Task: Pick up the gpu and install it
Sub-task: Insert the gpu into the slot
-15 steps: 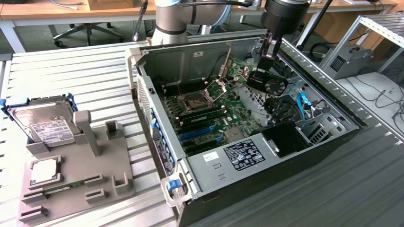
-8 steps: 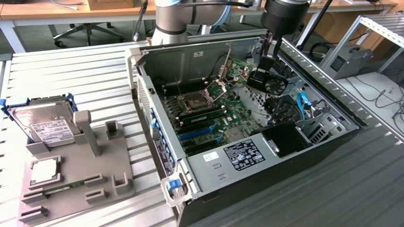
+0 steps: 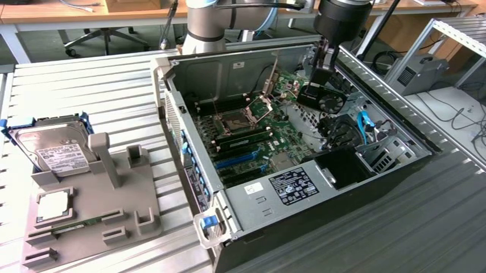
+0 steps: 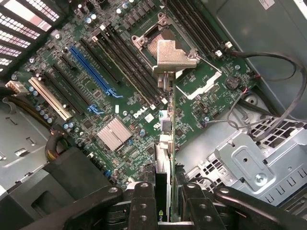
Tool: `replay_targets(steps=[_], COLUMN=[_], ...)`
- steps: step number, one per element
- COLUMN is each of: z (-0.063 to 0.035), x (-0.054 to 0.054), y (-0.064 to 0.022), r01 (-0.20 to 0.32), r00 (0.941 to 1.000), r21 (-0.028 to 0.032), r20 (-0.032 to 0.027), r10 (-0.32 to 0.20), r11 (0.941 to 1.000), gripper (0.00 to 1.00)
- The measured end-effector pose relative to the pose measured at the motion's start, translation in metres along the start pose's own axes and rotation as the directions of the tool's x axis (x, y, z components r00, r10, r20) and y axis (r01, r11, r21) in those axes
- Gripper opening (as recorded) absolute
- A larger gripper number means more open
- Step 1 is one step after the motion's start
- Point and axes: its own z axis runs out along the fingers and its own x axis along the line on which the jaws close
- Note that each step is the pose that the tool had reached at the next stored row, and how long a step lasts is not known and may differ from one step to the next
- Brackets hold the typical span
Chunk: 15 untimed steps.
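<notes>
- We see the gripper [image 3: 318, 81] above the open case [image 3: 227, 219], its fingers [image 4: 143, 203] pinching the gpu [image 3: 325, 98] between them.
- The gpu hangs over the motherboard [image 3: 251, 145], fan facing outward (edge-on in the wrist view, its silver bracket [image 4: 170, 55] at the far end).
- We read a white "DELL" logo [image 4: 139, 113] on the motherboard, near a silver heatsink [image 4: 115, 133].
- At the exterior view's left, a hard drive [image 3: 53, 148] has a white label we cannot read.

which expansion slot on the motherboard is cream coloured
The cream slot at the row's end; beside it are black slots, then a long blue one.
</notes>
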Motion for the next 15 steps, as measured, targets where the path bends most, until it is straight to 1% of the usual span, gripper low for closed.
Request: replay_targets(steps=[2,15], z=[0.0000,0.0000], x=[0.0000,0.0000], y=[0.0000,0.0000], r01=[0.014,0.060], r00=[0.9999,0.9982], r21=[-0.0002,-0.0010], r20=[0.0008,0.0033], r10=[-0.014,-0.060], r11=[0.9999,0.9982], gripper=[0.26,0.26])
